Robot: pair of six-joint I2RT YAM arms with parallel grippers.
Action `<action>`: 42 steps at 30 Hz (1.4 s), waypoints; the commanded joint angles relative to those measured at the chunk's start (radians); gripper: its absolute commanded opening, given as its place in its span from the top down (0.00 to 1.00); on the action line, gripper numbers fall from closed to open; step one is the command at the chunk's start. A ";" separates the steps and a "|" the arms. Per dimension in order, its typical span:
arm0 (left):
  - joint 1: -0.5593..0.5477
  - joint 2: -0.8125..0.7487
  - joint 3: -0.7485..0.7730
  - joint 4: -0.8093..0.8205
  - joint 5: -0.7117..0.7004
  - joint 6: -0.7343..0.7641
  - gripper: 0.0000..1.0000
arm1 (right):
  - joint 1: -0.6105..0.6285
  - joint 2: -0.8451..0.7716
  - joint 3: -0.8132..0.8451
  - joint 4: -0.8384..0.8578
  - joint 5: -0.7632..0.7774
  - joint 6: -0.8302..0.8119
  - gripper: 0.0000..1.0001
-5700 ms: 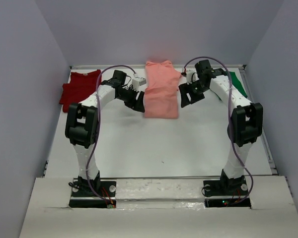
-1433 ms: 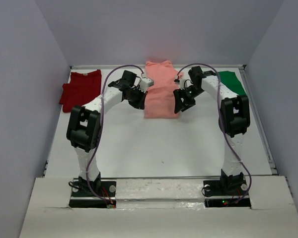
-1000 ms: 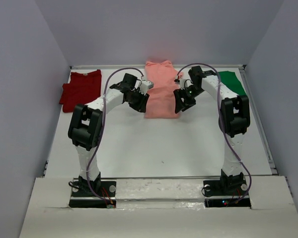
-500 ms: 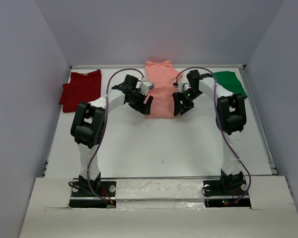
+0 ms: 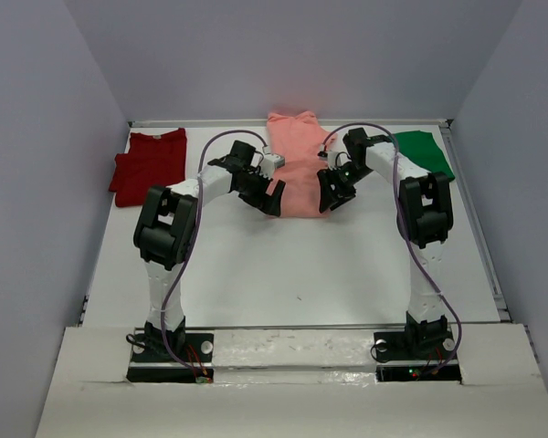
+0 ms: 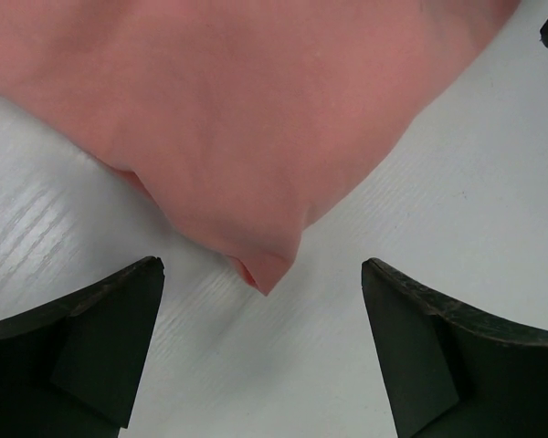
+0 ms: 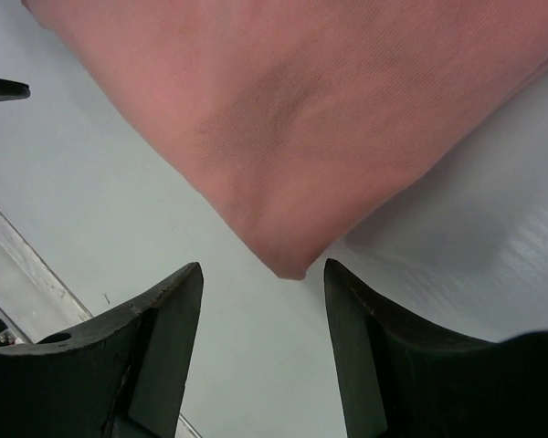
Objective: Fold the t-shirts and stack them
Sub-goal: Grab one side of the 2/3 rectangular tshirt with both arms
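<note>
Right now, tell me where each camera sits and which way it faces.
Top external: above and behind the bases, facing down and forward over the table; shows both arms, with the left gripper and right gripper at the salmon-pink shirt's near corners.
Left wrist: on the left wrist, facing down; its open fingers frame the shirt's near-left corner.
Right wrist: on the right wrist, facing down; its open fingers frame the near-right corner.
Shared: both wrist views show that shirt's near edge.

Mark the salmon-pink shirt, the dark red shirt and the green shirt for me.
salmon-pink shirt (image 5: 299,176), top external view, middle of the cloth
dark red shirt (image 5: 149,167), top external view, its middle
green shirt (image 5: 429,153), top external view, middle of the visible part
</note>
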 commanded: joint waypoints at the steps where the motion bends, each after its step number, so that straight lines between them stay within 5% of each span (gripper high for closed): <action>1: -0.007 -0.011 0.001 0.000 0.064 0.005 0.05 | -0.002 -0.003 0.038 0.024 -0.027 -0.010 0.40; 4: -0.007 0.005 0.007 -0.008 0.078 0.004 0.27 | -0.002 0.002 0.040 0.022 -0.027 -0.008 0.40; 7: -0.010 0.022 0.015 -0.012 0.063 -0.002 0.37 | -0.002 0.005 0.040 0.021 -0.030 -0.007 0.40; 23: -0.029 0.041 0.044 -0.025 -0.011 -0.015 0.56 | -0.002 -0.010 0.025 0.018 -0.038 -0.022 0.43; 26: -0.033 0.041 0.044 -0.025 -0.031 -0.015 0.71 | -0.002 -0.010 0.021 0.018 -0.040 -0.022 0.44; 27: -0.039 0.041 0.044 -0.022 -0.035 -0.013 0.86 | -0.002 -0.010 0.018 0.019 -0.044 -0.024 0.46; 30: -0.046 0.044 0.047 -0.028 -0.040 -0.010 0.98 | -0.002 -0.007 0.015 0.018 -0.040 -0.025 0.47; 42: -0.052 0.036 0.059 -0.040 -0.041 -0.007 1.00 | -0.002 -0.001 0.003 0.021 -0.040 -0.016 0.48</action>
